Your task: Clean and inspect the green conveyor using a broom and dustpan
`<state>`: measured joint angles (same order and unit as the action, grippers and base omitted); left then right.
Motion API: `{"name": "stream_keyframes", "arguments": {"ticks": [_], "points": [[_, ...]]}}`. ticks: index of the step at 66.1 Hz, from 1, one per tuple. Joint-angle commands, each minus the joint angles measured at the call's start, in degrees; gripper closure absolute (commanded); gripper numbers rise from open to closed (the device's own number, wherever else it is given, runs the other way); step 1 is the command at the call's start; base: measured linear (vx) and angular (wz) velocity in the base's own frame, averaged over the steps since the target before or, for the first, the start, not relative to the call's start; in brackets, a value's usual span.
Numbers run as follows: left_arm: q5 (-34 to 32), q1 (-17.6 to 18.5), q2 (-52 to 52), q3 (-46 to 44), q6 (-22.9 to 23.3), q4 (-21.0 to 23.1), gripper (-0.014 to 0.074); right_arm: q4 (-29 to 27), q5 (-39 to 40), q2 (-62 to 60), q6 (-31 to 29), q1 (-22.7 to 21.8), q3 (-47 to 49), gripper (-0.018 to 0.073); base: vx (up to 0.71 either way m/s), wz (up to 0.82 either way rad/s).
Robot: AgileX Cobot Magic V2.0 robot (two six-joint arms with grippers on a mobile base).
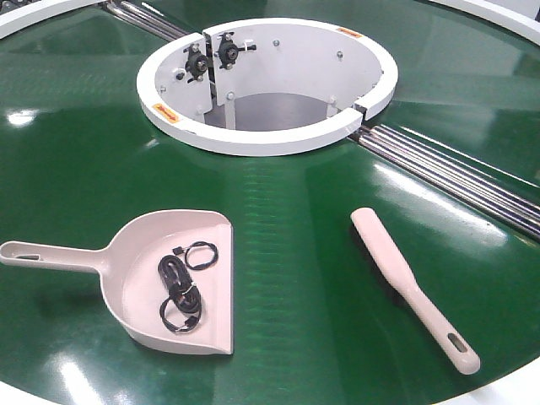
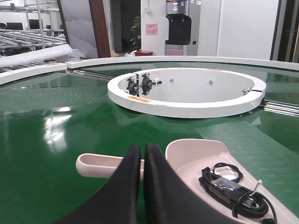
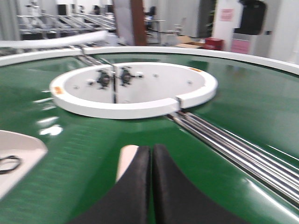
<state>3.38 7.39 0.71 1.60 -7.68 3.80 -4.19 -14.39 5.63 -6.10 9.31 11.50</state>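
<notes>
Green conveyor [image 1: 278, 245] carries a dustpan [image 1: 143, 287] holding black cables [image 1: 179, 291], broom [image 1: 413, 287] apart. I see left hand [image 2: 142, 154] and right hand [image 3: 151, 154] well apart, holding nothing. Any grasp, I judge, wants level handles.

On the conveyor [image 1: 278, 253] before me, the dustpan [image 1: 169, 283] lies to my left with coiled cables [image 1: 180, 287] in it, the broom [image 1: 411, 285] to my right, well apart. Behind both sits the ring [image 1: 267, 84], with rails [image 1: 456, 173] running off to its right.

Conveyor [image 1: 278, 219]: glossy dark green. Dustpan [image 1: 135, 270]: pale pinkish beige. Broom [image 1: 405, 283]: same beige, bristles seemingly dark. Cables [image 1: 181, 287]: black. Centre ring [image 1: 253, 139]: white, orange labels.
</notes>
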Motion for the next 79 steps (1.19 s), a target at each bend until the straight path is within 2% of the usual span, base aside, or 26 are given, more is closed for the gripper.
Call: {"name": "stream_keyframes", "arguments": {"ticks": [1, 7, 11, 17, 23, 31, 79], "points": [[-4.48, 0.03, 0.84, 0.52, 0.53, 0.08, 0.0604, 4.19, 7.43, 0.64, 2.33, -4.23, -1.89, 0.0568, 0.0, 0.0], [-4.48, 0.03, 0.84, 0.52, 0.53, 0.08, 0.0603, 5.59, 9.37, 0.64, 3.87, -8.66, -5.86, 0.0568, 0.0, 0.0], [-4.48, 0.03, 0.84, 0.52, 0.53, 0.08, 0.0603, 6.55, 10.2, 0.64, 5.13, -9.96, -7.51, 0.0568, 0.0, 0.0], [-4.48, 0.03, 0.84, 0.52, 0.53, 0.08, 0.0603, 9.02, 12.85, 0.44, 7.55, -9.61, -9.99, 0.0568, 0.0, 0.0], [-4.48, 0.03, 0.84, 0.52, 0.53, 0.08, 0.0603, 9.24, 13.72, -1.98, 9.31, -9.59, -11.6, 0.0568, 0.0, 0.0], [-4.48, 0.03, 0.84, 0.52, 0.53, 0.08, 0.0603, 9.15, 12.23, -7.26, 9.39, -9.66, -13.31, 0.0568, 0.0, 0.0], [-4.36, 0.03, 0.79, 0.52, 0.53, 0.08, 0.0603, 8.27, 11.78, -6.94, 9.44, -9.71, -13.26, 0.0568, 0.0, 0.0]]}}
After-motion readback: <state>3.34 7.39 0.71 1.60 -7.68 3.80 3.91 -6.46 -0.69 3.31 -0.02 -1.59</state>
